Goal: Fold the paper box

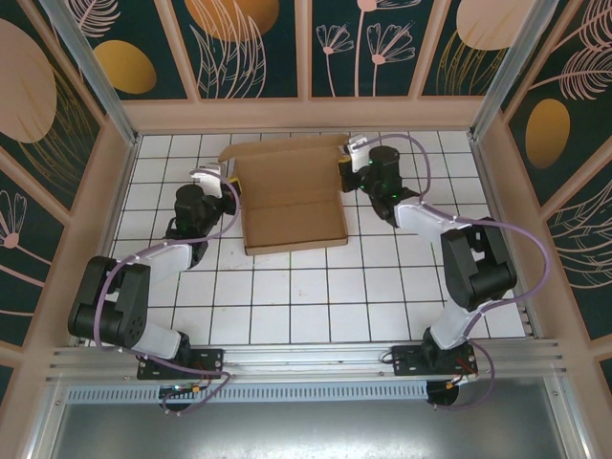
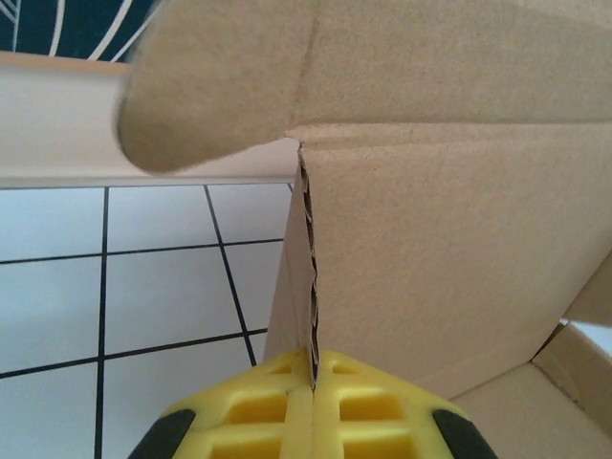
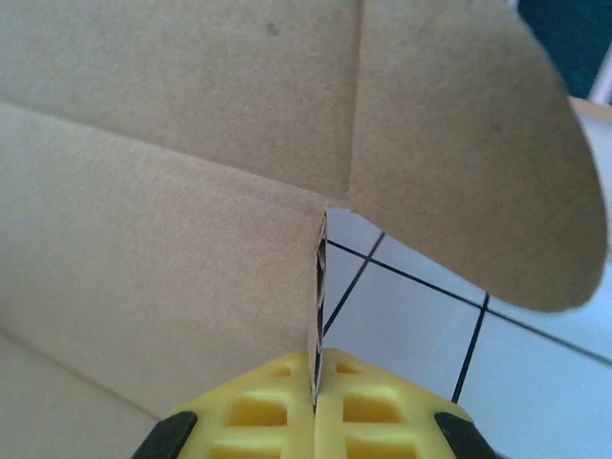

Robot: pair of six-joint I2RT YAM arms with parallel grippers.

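The paper box is a plain brown cardboard piece lying at the middle back of the tiled table, with its rear panel and rounded tabs raised. My left gripper is at the box's left edge, and its yellow fingers are shut on the thin corrugated edge of the box. At the right edge, my right gripper pinches the cardboard edge of the box the same way between its yellow fingers. A rounded tab sticks out beyond that grip.
The white tiled table has a grid of black lines and is walled by patterned panels on three sides. A metal rail runs along the near edge by the arm bases.
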